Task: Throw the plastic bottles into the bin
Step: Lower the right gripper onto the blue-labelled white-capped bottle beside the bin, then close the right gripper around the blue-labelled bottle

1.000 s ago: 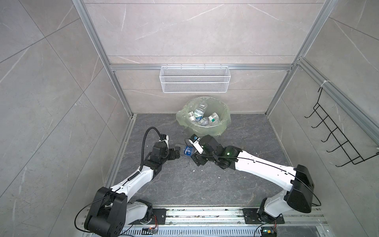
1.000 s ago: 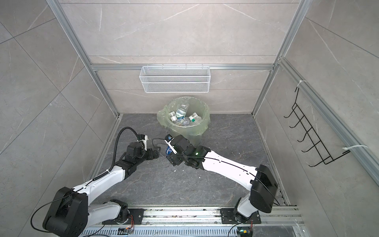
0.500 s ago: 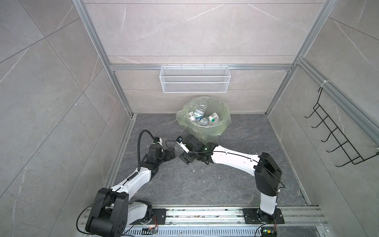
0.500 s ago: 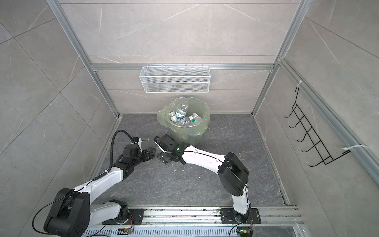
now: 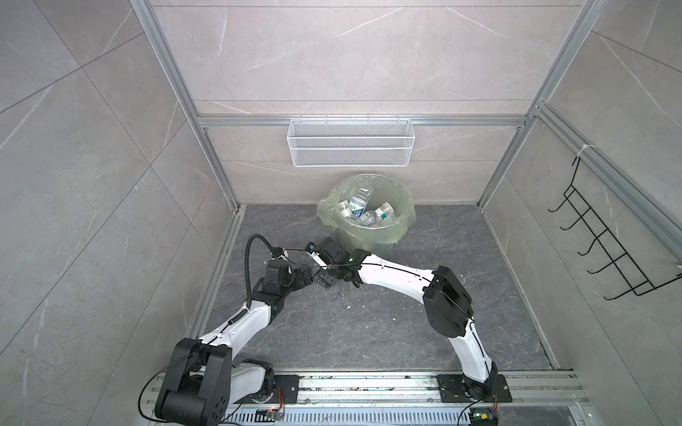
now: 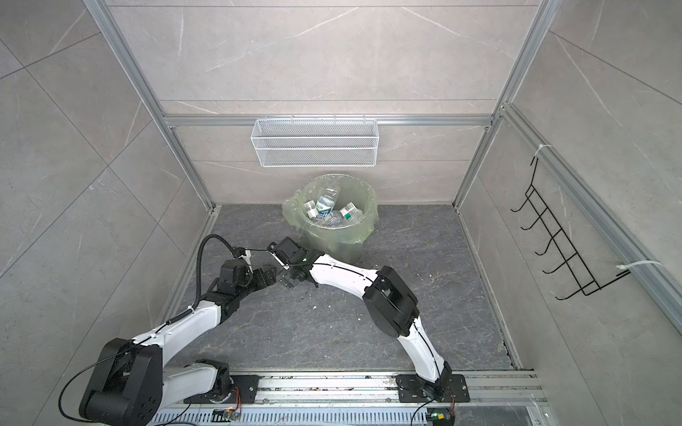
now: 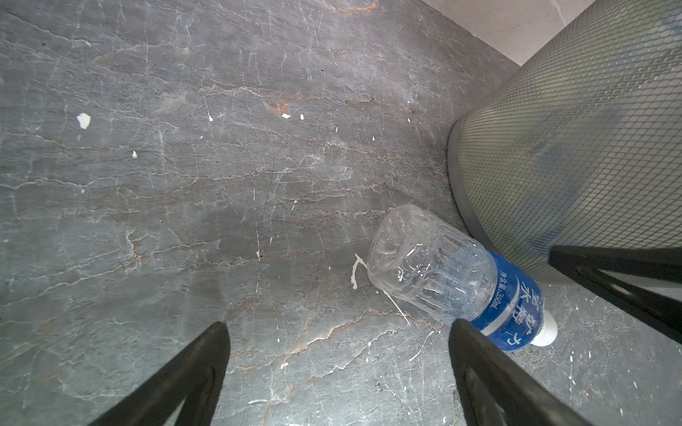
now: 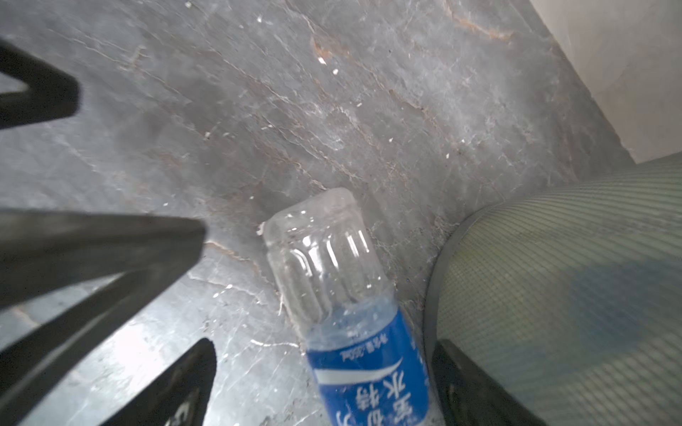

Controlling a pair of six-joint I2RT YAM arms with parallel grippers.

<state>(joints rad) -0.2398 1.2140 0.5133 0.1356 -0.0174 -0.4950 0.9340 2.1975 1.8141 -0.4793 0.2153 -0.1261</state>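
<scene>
A clear plastic bottle (image 7: 439,273) with a blue label and white cap lies on the dark floor against the foot of the bin (image 7: 572,147). My right gripper (image 8: 324,354) is open and straddles the bottle's (image 8: 332,280) labelled end, with a gap on one side. My left gripper (image 7: 339,335) is open over bare floor, one finger (image 7: 476,354) beside the label. In both top views the two grippers (image 5: 308,278) (image 5: 325,282) meet left of the bin (image 5: 402,217), and the floor bottle is hidden. Several bottles (image 5: 356,204) (image 6: 324,204) lie inside the bin (image 6: 369,217).
A white wire mesh basket (image 5: 350,147) hangs on the back wall above the bin. A black hook rack (image 5: 609,239) is on the right wall. The arms' rail (image 5: 369,387) runs along the front. White flecks (image 7: 83,120) dot the floor.
The right arm has folded at the elbow, and its gripper has moved left and lower, toward the left gripper, with jaws wider. The blue label seen between the grippers is now hidden from above.
</scene>
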